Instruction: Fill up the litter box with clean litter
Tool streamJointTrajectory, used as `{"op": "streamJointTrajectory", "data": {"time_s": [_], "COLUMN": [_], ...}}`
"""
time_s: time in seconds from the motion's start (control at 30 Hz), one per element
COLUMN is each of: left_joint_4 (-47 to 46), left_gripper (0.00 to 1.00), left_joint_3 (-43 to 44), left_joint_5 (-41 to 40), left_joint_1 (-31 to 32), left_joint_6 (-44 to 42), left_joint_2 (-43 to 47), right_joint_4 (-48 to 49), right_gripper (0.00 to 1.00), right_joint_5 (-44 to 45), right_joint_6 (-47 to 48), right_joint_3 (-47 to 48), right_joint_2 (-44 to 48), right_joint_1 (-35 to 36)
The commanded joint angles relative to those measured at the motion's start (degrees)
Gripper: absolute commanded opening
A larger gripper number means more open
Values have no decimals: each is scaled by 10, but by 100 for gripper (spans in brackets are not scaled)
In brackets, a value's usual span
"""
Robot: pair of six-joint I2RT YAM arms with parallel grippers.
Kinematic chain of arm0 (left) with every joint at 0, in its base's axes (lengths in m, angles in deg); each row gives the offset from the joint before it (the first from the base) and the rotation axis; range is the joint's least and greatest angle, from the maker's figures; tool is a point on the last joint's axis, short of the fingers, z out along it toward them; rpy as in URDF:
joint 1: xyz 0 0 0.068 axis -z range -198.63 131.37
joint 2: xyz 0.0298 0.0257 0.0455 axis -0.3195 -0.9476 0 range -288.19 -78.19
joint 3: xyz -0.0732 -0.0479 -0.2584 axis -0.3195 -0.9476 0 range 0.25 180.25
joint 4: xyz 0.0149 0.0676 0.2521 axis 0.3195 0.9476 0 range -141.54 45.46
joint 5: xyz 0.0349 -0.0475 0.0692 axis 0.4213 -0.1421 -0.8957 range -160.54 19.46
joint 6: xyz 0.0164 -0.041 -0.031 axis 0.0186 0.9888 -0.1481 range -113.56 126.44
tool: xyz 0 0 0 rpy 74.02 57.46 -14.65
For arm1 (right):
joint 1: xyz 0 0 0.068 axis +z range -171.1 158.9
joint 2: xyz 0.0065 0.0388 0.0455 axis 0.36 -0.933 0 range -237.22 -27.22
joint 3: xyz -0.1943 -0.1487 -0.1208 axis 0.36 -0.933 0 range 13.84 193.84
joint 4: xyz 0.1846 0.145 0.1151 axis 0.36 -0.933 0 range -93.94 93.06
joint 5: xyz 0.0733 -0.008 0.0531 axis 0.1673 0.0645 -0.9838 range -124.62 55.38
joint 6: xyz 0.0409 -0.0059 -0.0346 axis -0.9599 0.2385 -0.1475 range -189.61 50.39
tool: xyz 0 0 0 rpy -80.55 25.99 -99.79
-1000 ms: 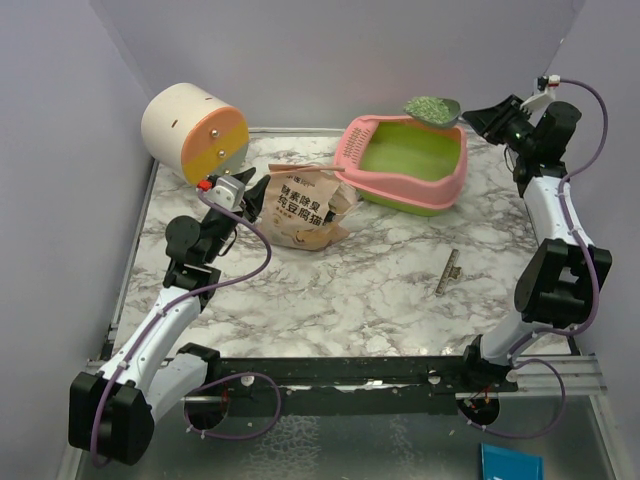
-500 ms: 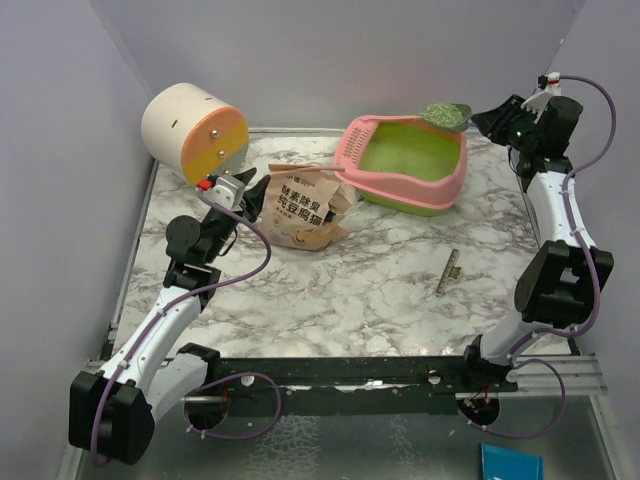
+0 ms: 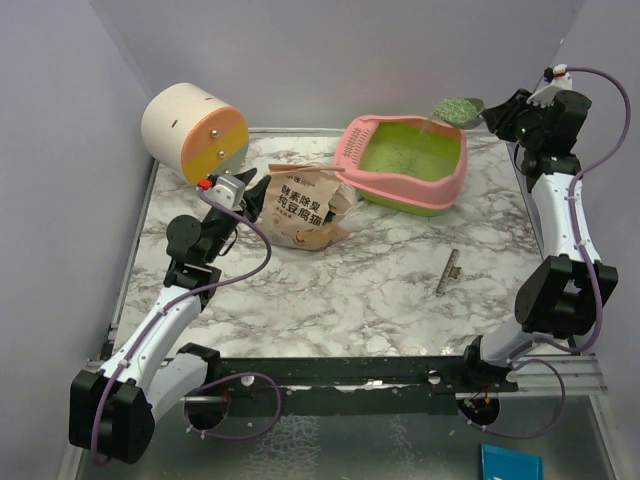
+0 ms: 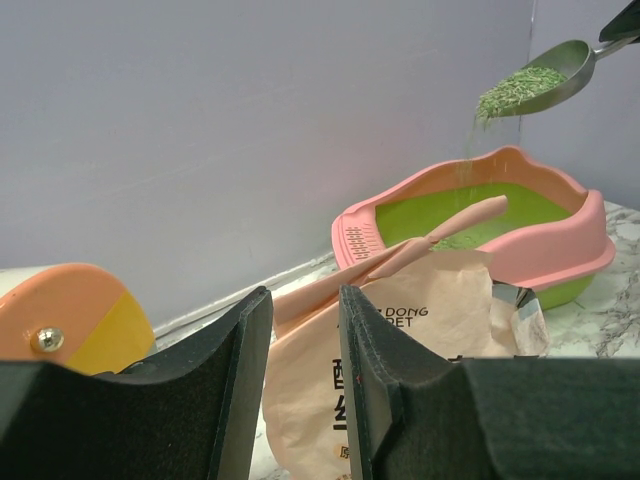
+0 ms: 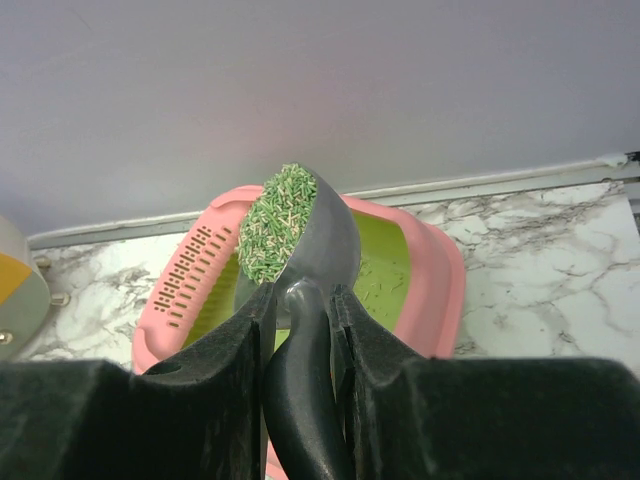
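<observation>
The litter box point(image 3: 352, 140), with a pink slotted rim and a lime-green basin, stands at the back of the table. It also shows in the left wrist view point(image 4: 575, 235) and the right wrist view point(image 5: 196, 268). My right gripper point(image 3: 499, 112) point(image 5: 300, 300) is shut on the handle of a grey metal scoop point(image 3: 472, 105) point(image 4: 565, 62) point(image 5: 330, 240). The scoop is held tilted above the box's far right corner. Clean litter point(image 3: 455, 104) point(image 4: 512, 90) point(image 5: 275, 218) is heaped in the scoop, and a thin stream falls into the basin. My left gripper point(image 3: 256, 193) point(image 4: 305, 310) is open by a narrow gap beside the beige bag point(image 3: 305, 208) point(image 4: 440, 330).
A cream-and-orange cylinder point(image 3: 195, 130) point(image 4: 70, 320) lies at the back left by the wall. A small metal strip point(image 3: 448, 271) lies on the marble table right of the middle. Purple walls close in the left, back and right sides.
My right gripper has carried the scoop a little to the right and back over the box corner. The scoop has tilted, and litter now trickles into the basin. The left arm has not moved.
</observation>
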Motion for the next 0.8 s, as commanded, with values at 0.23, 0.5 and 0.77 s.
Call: {"op": "streamJointTrajectory", "data": {"time_s": [0.23,0.5,0.77], "left_joint_4": [-9,-9,-9], "left_gripper": [36,36,36], "left_joint_3": [3,3,3], "left_joint_5": [9,12,14], "left_joint_1": [-3,-3,-3], "left_joint_6": [10,12,12], "left_joint_2": [0,1,3], "right_joint_4": [-18,-28,-41], "right_gripper": [1,1,1], "right_joint_5": [80,94,104], "right_joint_6": [73,109,136], "right_joint_3": [50,63,81], "right_joint_2": [46,46,31], "right_joint_1": [40,76,112]}}
